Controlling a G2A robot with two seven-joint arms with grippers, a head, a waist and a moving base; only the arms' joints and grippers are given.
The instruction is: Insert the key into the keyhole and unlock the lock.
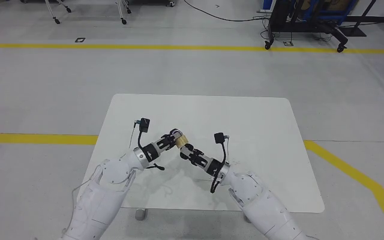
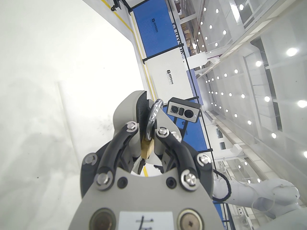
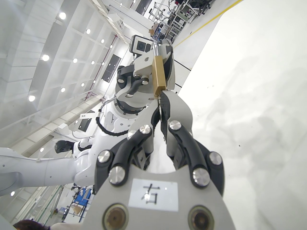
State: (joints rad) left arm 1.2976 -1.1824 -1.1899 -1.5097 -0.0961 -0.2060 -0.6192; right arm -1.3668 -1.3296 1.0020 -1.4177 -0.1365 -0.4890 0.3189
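White arms (image 1: 108, 180), black ribbed cables (image 3: 98, 122), grey left tool (image 2: 151, 111), black links (image 2: 112, 149), silver screws (image 2: 189, 179)

white table (image 1: 270, 150), yellow floor line (image 1: 180, 46), black wheeled cart (image 1: 312, 27), blue wall panel (image 2: 148, 32)

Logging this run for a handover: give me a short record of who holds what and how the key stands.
left gripper: shut on the padlock, above the table
right gripper: shut on the key
key: tip at the padlock's bottom end; depth hidden
padlock: brass, bottom end towards the right gripper
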